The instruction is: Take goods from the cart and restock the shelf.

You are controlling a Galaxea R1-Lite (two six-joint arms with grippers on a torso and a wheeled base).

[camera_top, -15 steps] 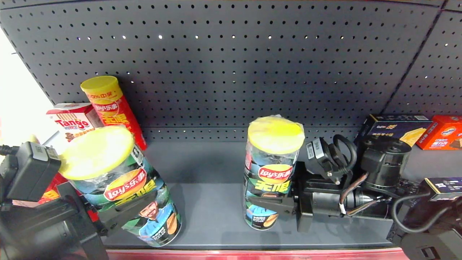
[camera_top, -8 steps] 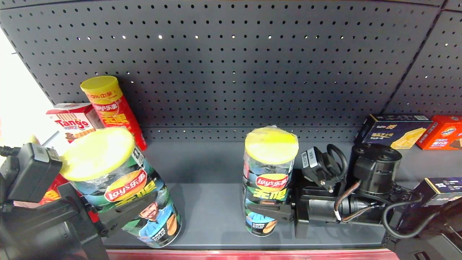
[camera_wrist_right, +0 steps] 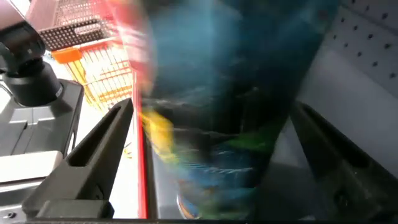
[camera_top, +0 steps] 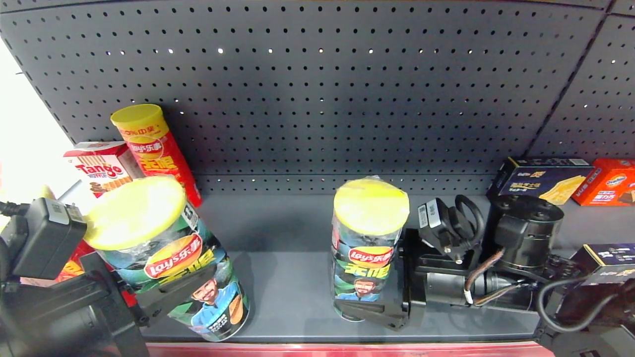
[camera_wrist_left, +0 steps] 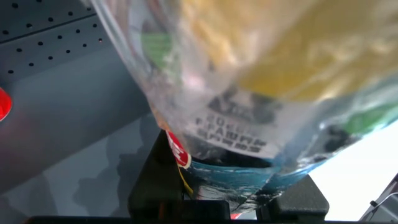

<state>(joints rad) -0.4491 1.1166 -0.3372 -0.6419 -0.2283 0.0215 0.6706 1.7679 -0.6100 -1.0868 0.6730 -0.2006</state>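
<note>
- The left gripper (camera_top: 171,292) grasps the tilted chip can (camera_top: 149,233) (yellow lid, wrapped in clear film). One finger crosses its label, and the can's base sits just below the fingers at the front edge of the shelf (camera_top: 292,277).
- The right gripper (camera_top: 362,308) has its fingers (camera_wrist_right: 93,155) released. They stand either side of the upright chip can (camera_top: 369,233), low near its base, which rests on the shelf.
- Behind the left fingers stand a red can (camera_top: 156,148) and a wafer box (camera_top: 101,166).
- Well behind the right fingers lie a dark box (camera_top: 543,178) and an orange box (camera_top: 607,181).
</note>
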